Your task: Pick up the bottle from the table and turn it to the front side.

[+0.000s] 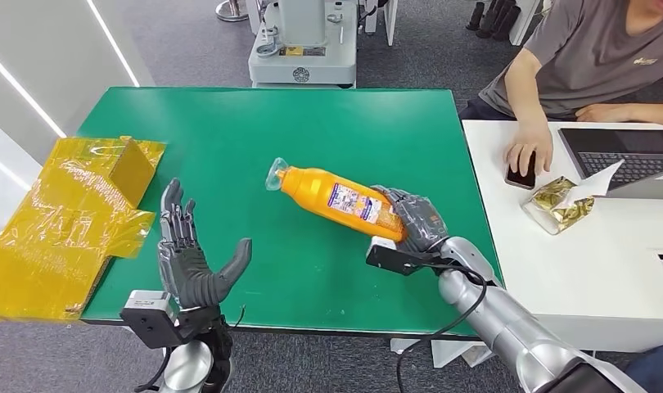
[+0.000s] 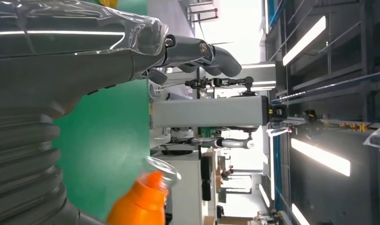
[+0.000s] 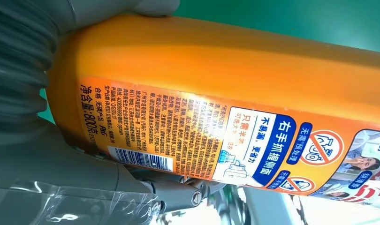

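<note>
My left hand (image 1: pixel 183 258) hangs over the near edge of the green table (image 1: pixel 230 131) at about seven o'clock from the table's middle, palm turned away from me, fingers spread and the thumb (image 1: pixel 236 260) swung out to the right, with nothing in it; the left wrist view shows its fingers (image 2: pixel 211 51) reaching past the table edge and the neck of the orange bottle (image 2: pixel 141 201) coming in beside the wrist cover. At nine o'clock from that hand a cardboard box wrapped in yellow film (image 1: pixel 66 221) lies over the table's left edge, with a flap standing up at the far end. Moving right, I see the bottle (image 1: pixel 332 196) near the table's centre, tilted, its clear cap (image 1: pixel 276 174) pointing to ten o'clock and its printed back label with a barcode (image 3: pixel 141 158) turned up toward the camera. My right hand (image 1: pixel 414 221) is wrapped around the bottle's base at four o'clock from the cap, fingers closed over it, as the right wrist view confirms. Farther right, a white desk (image 1: pixel 590 278) abuts the table; on it lie a gold foil packet (image 1: pixel 560 202), a laptop (image 1: pixel 627 155) and a phone (image 1: pixel 520 174) under the hand (image 1: pixel 529 149) of a seated person.
</note>
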Tool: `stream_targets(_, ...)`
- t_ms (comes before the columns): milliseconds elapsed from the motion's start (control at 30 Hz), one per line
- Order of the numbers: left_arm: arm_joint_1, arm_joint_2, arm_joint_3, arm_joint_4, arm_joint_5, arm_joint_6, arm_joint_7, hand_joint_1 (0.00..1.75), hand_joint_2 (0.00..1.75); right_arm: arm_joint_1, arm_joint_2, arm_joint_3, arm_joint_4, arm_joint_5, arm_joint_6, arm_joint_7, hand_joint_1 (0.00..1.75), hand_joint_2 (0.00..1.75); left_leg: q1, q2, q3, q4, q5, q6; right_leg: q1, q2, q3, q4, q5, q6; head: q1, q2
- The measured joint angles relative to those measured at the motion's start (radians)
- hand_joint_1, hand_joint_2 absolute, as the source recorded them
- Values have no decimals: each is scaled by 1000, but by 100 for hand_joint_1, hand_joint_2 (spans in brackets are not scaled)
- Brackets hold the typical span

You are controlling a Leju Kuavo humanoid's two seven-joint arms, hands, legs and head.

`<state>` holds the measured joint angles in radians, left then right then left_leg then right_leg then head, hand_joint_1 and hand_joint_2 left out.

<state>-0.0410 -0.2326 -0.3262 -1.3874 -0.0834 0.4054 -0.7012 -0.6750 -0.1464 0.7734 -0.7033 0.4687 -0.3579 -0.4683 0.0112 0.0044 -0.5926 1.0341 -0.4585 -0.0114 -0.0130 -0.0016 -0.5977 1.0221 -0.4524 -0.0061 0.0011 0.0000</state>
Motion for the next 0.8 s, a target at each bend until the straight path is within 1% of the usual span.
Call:
stream_targets(167,-3,0,0,9,21,5,0,0,175,25,9,-50,-42,-6,-60,-58,175,175,0,0,0,0,0,0,0,0,0,0,0,0,0,0)
stream_targets(333,-13,0,3,29,44,10,2,0,175,65,18,-99,-102,-9,-176,-121,175,175,0,0,0,0,0,0,0,0,-1,0,0,0,0,0)
stream_targets(467,-22,0,3,47,51,6,8,0,175,96,23,-129,-151,-22,-228,-151,175,175,0,0,0,0,0,0,0,0,-1,0,0,0,0,0)
stream_targets(667,-43,0,3,81,53,-22,44,0,175,125,31,-155,-213,-26,-291,-191,175,175,0,0,0,0,0,0,0,0,-1,0,0,0,0,0)
stream_targets(733,-50,0,1,93,50,-53,78,0,175,136,38,-166,-235,2,-312,-208,175,175,0,0,0,0,0,0,0,0,-1,0,0,0,0,0)
stream_targets(800,-58,0,-4,105,38,-88,113,0,175,151,54,-184,-264,60,-323,-221,175,175,0,0,0,0,0,0,0,0,-1,0,0,0,0,0)
